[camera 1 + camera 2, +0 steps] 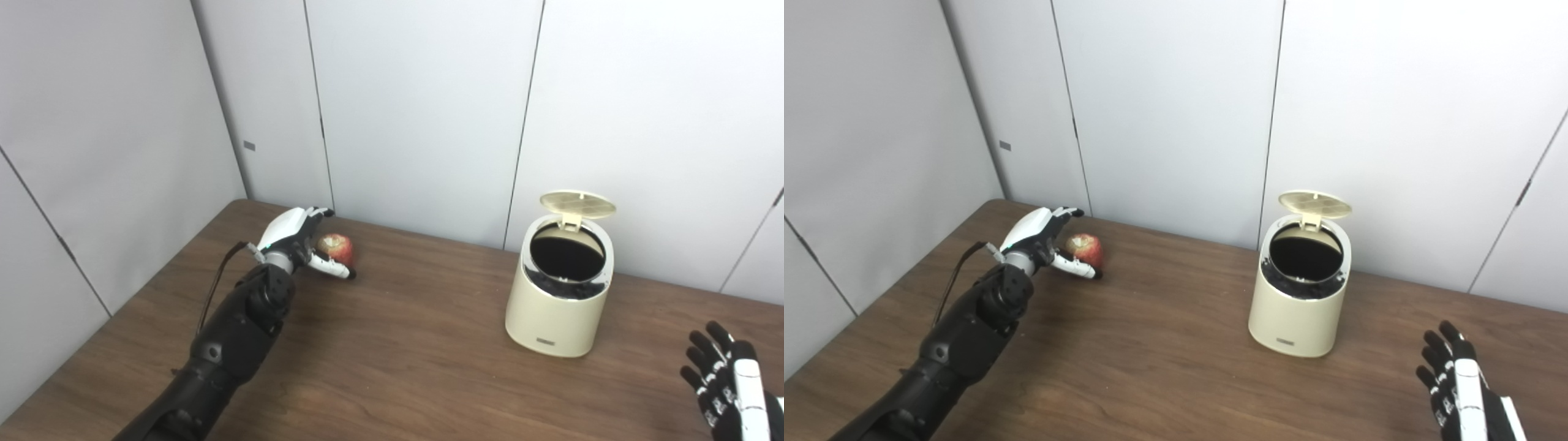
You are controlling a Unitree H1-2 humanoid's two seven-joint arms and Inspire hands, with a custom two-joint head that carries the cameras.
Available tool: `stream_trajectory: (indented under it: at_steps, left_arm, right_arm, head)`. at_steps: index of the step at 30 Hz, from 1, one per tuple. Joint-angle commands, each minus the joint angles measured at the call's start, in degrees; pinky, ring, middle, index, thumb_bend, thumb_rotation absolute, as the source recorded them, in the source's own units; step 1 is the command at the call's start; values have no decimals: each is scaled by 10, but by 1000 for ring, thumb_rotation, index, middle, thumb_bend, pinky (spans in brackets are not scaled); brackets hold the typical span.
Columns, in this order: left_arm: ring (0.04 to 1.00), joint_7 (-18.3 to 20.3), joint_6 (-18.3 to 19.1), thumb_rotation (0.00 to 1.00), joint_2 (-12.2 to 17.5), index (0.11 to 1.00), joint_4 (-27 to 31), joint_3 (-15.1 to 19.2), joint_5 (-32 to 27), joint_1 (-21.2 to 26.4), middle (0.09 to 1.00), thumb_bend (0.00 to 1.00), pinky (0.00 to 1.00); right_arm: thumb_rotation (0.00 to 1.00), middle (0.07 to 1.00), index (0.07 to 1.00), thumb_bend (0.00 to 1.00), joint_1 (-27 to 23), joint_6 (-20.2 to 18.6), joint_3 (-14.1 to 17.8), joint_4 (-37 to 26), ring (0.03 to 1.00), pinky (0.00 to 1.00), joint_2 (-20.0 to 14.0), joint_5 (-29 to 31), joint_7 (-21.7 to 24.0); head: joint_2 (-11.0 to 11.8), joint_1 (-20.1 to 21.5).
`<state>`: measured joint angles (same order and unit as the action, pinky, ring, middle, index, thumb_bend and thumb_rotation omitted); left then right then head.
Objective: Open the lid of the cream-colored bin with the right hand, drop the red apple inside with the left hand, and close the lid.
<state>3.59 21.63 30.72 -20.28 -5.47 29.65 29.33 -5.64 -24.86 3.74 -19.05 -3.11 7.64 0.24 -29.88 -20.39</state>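
Right hand (729,383) low at near right corner, fingers spread, holding nothing, well apart from bin. Cream-colored bin (557,312) upright on wooden table (398,367), lid (577,205) flipped up at back, dark inside showing. Left hand (298,239) way over at far left, fingers and thumb open around red apple (337,247). Apple sits on table.

arms: matte black | left hand (294,236): white shell, black fingertips | wrist cable: black
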Motion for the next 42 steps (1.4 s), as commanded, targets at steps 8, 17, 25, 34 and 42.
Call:
stream_trajectory:
  at_steps: [8,17,25,34,42]
  left_arm:
    - [974,-8,-3,185,28,913,3,-5,17,38,986,973,835]
    - [974,-8,-3,185,27,913,3,-5,17,38,986,973,835]
    - [974,-8,-3,185,27,913,3,-5,17,38,986,973,835]
    - [880,31,-17,41,40,797,-56,-52,28,74,885,869,768]
    - [874,39,-6,46,44,806,-44,-53,28,70,898,861,760]
  right_arm:
    - [930,932,956,404,-14,26,0,-9,951,928,3,-1,1]
    - [930,932,956,404,-14,26,0,-9,951,928,3,-1,1]
    - [930,932,956,404,-14,26,0,-9,951,928,3,-1,2]
    - [915,913,946,423,-10,52,-1,4,929,899,5,3,6]
    - [910,912,945,427,-11,52,3,5,931,904,4,12,8]
  head:
    - [-1,-1]
    - [-1,-1]
    - [-1,-1]
    - [0,12]
    - [-3,11]
